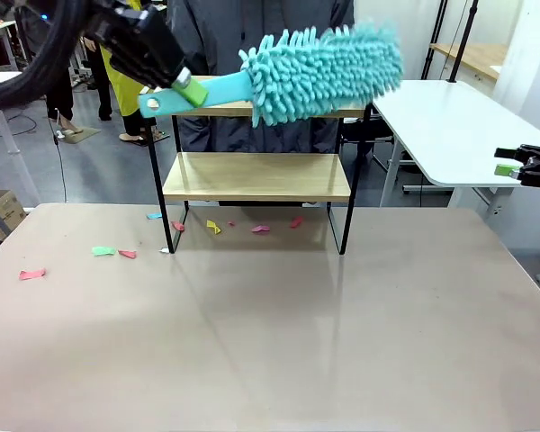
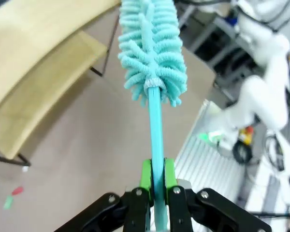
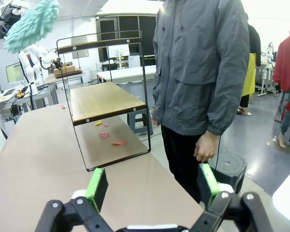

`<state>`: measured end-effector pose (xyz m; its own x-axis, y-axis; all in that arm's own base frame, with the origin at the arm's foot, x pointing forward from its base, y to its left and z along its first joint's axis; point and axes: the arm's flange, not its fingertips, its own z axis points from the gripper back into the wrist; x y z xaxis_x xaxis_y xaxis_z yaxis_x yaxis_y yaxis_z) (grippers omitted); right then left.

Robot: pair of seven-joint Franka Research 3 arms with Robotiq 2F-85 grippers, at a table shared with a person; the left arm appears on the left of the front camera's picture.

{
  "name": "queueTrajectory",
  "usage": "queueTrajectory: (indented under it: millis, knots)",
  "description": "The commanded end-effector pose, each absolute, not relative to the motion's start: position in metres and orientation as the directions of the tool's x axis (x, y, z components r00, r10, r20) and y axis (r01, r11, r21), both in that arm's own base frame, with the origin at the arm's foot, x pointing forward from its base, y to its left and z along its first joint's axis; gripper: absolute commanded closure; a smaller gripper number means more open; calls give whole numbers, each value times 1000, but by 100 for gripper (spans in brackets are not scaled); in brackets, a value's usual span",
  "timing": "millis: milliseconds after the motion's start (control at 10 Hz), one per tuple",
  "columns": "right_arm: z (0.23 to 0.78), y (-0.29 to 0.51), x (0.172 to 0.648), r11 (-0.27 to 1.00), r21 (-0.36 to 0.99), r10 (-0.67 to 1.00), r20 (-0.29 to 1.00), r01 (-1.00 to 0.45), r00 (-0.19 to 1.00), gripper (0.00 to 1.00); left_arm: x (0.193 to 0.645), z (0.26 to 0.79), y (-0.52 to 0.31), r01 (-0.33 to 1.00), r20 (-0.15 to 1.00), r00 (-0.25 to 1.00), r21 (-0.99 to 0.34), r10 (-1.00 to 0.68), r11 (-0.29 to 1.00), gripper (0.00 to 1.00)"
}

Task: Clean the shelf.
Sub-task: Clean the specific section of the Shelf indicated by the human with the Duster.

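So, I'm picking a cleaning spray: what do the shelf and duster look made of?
The shelf: boards look like light wood or laminate, matte, faint grain showing; frame is thin black rod, probably painted metal. The duster: fluffy teal strands, likely microfibre; smooth teal handle, seemingly plastic.

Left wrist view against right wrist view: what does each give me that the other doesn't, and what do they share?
Left wrist: the left gripper shut on the thin duster handle, close up. Right wrist: the open right gripper, the person standing beside the table, and paper scraps under the shelf. Shared: the shelf, the fluffy duster head and the table.
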<state>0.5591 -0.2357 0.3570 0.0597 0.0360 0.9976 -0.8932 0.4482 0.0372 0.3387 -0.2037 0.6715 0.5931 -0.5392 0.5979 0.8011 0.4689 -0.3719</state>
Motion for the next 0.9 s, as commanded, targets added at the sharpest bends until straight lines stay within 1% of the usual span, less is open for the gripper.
queueTrajectory:
  millis: [0,100,300,400,500,600,700,800]
  knots:
    - [362,-233,558,451,49,37,997,-891,73,0,340,671,-193,886,547,462,-258,-698,384,87]
    - [362,-233,558,451,49,37,997,-891,73,0,337,662,-198,911,435,413,-191,-800,366,87]
    - [362,-233,558,451,49,37,997,-891,73,0,336,642,-196,929,195,371,-59,-908,366,87]
    - [362,-233,558,451,49,37,997,-891,73,0,335,633,-194,942,114,336,-44,-935,334,87]
    - [362,-233,558,451,49,37,997,-891,73,0,336,616,-191,944,12,322,-76,-947,320,87]
    - [362,-233,558,451,49,37,997,-891,73,0,337,600,-191,950,-56,289,-109,-956,294,87]
    - [362,-233,558,451,49,37,997,-891,73,0,335,585,-195,955,-63,255,-138,-965,262,87]
    - [362,-233,558,451,49,37,997,-891,73,0,335,578,-200,950,-32,277,-142,-960,279,87]
